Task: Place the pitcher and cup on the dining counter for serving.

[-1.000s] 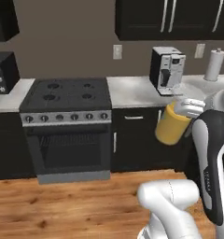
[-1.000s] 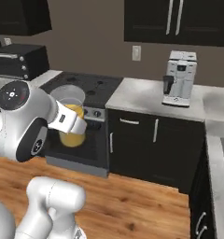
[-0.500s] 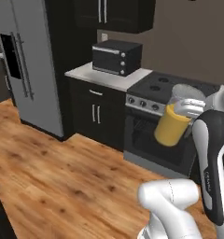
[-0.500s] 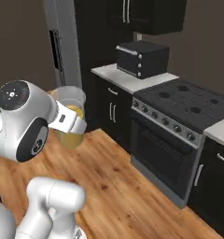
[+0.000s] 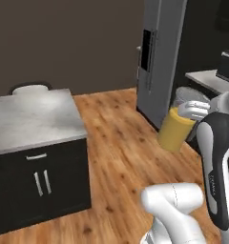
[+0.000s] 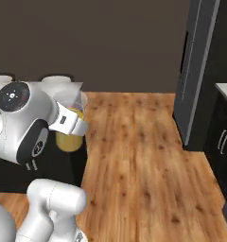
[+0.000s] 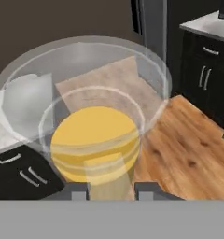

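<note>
Hand view looks down into the pitcher [image 7: 93,140], orange-yellow in its lower body, gripped by the fingers [image 7: 79,190].

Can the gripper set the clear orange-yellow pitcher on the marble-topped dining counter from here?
Probably not yet. The gripper holds the pitcher over the wood floor, and the dining counter stands off to the left, with open floor between.

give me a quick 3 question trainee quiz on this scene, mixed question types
1. True or false: the pitcher already stands on the dining counter.
2. What does the tool hold? A) green cup B) pitcher C) nothing
3. Fill in: the floor between counter and refrigerator is made of ____.

Key: 1 false, it is carried in the air. 2 B. 3 wood.
</note>
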